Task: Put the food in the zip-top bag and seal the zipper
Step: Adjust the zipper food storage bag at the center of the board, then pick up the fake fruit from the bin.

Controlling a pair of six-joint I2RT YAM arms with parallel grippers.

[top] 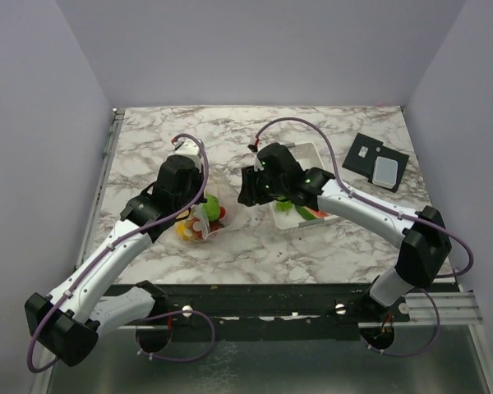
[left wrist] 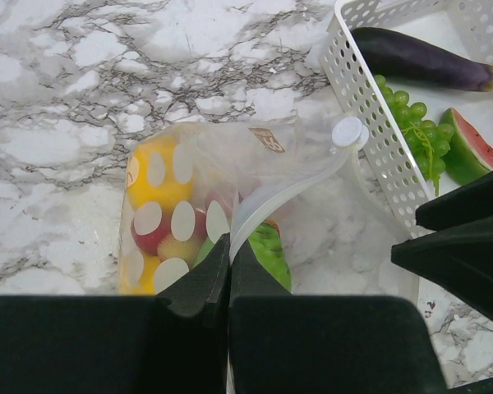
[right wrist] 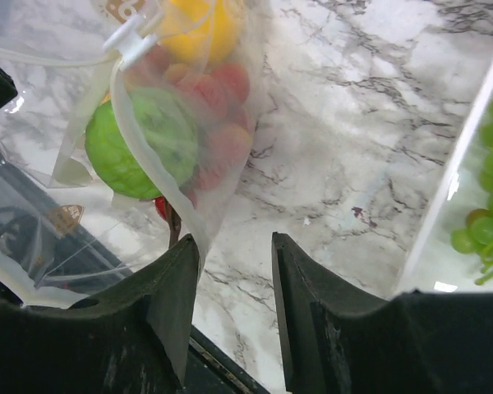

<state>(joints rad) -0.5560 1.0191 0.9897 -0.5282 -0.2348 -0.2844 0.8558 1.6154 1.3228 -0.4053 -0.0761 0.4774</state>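
The marble table (top: 148, 139) fills most of the floor of the cell. The left arm (top: 123, 246) reaches in from the near left and the right arm (top: 370, 213) bends in from the near right, so the two wrists meet near the middle. A white perforated basket (left wrist: 370, 115) sits just right of centre. A black pad (top: 376, 160) lies well apart at the far right.

The zip-top bag (left wrist: 230, 156) is on the table just left of the basket, between the two wrists. Its full belly lies toward the left arm. Its long mouth edge, the zipper (left wrist: 287, 193), runs from the left gripper (left wrist: 229, 246) toward the basket's corner. The strip ends there at a small white slider (left wrist: 347, 131), which is very close to the basket wall.

The left gripper's fingers are pinched tight together on the bag's edge. The right gripper (right wrist: 234, 242) has its fingers apart, with bare marble showing between them. A corner of the bag brushes its left finger, but nothing is clamped.

From above, the bag is only a small colourful lump. The left wrist view shows a yellow piece (left wrist: 160, 176) inside it. That view also shows the food in the basket: a dark eggplant (left wrist: 427, 59), green grapes (left wrist: 411, 123) and a watermelon slice (left wrist: 468, 148). The right wrist view shows most closely the round green piece (right wrist: 140, 139) and the red pieces (right wrist: 222, 90) pressed against the clear plastic.
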